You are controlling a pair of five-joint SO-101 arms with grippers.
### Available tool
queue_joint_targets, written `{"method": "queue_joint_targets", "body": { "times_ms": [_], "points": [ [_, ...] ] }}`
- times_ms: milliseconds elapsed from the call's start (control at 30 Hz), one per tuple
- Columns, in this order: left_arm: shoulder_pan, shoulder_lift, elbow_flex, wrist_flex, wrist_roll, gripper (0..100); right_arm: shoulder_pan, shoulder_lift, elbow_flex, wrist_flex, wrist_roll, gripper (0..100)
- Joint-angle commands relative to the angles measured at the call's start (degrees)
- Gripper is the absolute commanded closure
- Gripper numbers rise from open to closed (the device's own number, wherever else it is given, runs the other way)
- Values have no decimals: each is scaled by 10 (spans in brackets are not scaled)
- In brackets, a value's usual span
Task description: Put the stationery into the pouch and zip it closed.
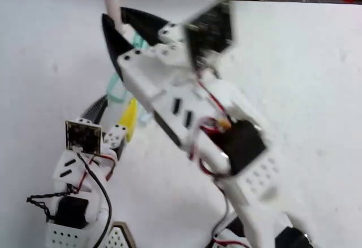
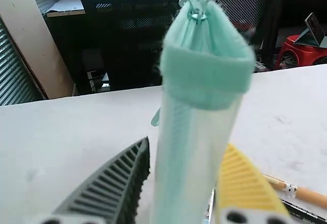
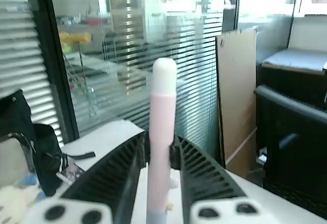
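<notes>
Though each arm has something in hand, nothing looks to be inside the pouch [image 2: 199, 81] yet, so the task seems at an early stage. The left gripper [image 2: 189, 150] is closed around the lower part of the mint-green pouch. One black finger and one yellow finger press its sides and hold it upright over the white table [image 2: 66, 132], zip pull at the top. Whether the zip is open cannot be told. The right gripper [image 3: 159, 137] is clamped on a pink pen [image 3: 163, 91], which sticks out past the fingertips. Seen from above, the right arm stretches diagonally across the table toward the pouch, while the left arm sits low at the near left. A pencil [image 2: 301, 193] still lies on the table beside the pouch. What appears left to do: pen in, pencil and other stationery on the table in, zip shut.
</notes>
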Motion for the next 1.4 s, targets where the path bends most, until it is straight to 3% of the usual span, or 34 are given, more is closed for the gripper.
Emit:
{"method": "queue_joint_targets", "body": {
  "times_ms": [0,633,833,933,1033,1267,1367],
  "points": [
    [4,-8,-20,-11,8,785,-3,10,32,-65,-4,981],
    [1,-8,-20,-11,8,785,19,-74,198,-53,0,974],
    [0,-8,-20,-11,8,785,20,-80,199,-1,0,793],
    [0,-8,-20,-11,8,785,26,-99,178,22,1,784],
    [0,-8,-20,-11,8,785,65,-126,152,44,1,784],
    [0,-8,-20,-11,8,785,244,-129,147,131,2,786],
    [0,-8,-20,-11,8,785,282,-80,162,167,60,786]
  ]
}}
